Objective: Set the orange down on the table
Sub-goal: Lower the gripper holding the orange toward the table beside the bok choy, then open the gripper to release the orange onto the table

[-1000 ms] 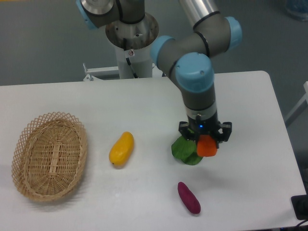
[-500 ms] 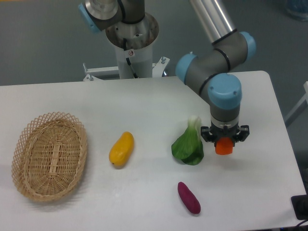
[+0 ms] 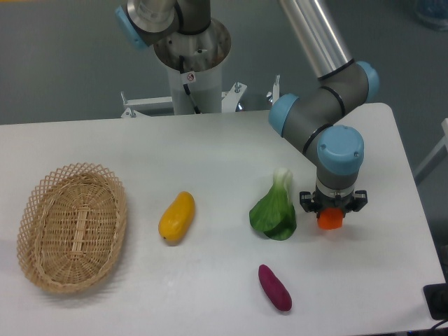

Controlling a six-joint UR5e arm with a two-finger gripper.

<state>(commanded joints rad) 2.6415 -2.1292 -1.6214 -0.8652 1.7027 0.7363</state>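
Note:
The small reddish-orange orange (image 3: 330, 220) sits between the fingers of my gripper (image 3: 332, 215), which is shut on it. It hangs low over the right part of the white table (image 3: 210, 154); whether it touches the surface I cannot tell. The gripper points straight down, just right of a leafy green vegetable (image 3: 274, 210). Most of the orange's top is hidden by the gripper body.
A yellow mango-like fruit (image 3: 176, 216) lies left of centre. A purple oblong vegetable (image 3: 275, 287) rests near the front edge. An oval wicker basket (image 3: 71, 226) stands at the far left. The robot's base column (image 3: 190, 56) rises behind the table's back edge.
The gripper has carried the orange to the right, away from over the green vegetable, and much lower. The vegetable's white stem now shows fully.

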